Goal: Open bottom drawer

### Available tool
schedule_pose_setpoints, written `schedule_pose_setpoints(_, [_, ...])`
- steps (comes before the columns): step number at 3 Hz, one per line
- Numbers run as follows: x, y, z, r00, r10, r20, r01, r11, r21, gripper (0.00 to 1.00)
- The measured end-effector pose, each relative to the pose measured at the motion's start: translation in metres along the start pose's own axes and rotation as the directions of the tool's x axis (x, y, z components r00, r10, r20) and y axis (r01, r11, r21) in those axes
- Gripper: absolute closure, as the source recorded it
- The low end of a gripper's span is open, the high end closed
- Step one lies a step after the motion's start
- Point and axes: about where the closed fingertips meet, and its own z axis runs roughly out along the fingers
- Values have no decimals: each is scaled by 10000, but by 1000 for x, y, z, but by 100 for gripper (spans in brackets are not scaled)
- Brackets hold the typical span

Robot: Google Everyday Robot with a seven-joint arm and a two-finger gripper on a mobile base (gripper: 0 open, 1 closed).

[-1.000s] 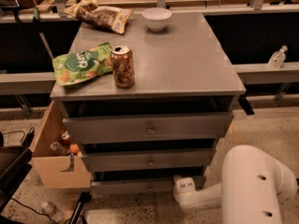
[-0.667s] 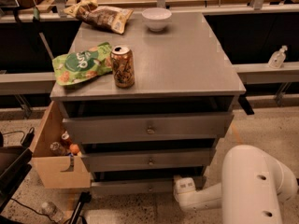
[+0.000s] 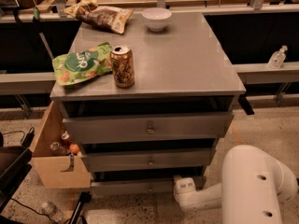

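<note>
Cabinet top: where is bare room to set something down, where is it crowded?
Bare: the right half of the cabinet top, right of the can and in front of the bowl. Crowded: left side, with the green bag and brown bag. The gripper is low beside the bottom drawer.

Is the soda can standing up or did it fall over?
The can stands upright: its open top faces up on the cabinet top. The gripper is low, beside the bottom drawer.

The grey cabinet top (image 3: 187, 64) is carrying a green snack bag (image 3: 79, 68), a drink can (image 3: 123, 66), a white bowl (image 3: 156, 18) and a brown chip bag (image 3: 103, 17). The gripper (image 3: 180, 185) is hanging low by the bottom drawer (image 3: 131, 187).
</note>
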Motion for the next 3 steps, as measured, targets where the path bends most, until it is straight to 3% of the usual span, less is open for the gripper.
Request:
schedule_pose_setpoints(1, [0, 0, 0, 10000, 0, 0, 0, 10000, 0, 100])
schedule_pose_setpoints(2, [0, 0, 0, 10000, 0, 0, 0, 10000, 0, 84])
schedule_pose_setpoints(3, [0, 0, 0, 10000, 0, 0, 0, 10000, -1, 61])
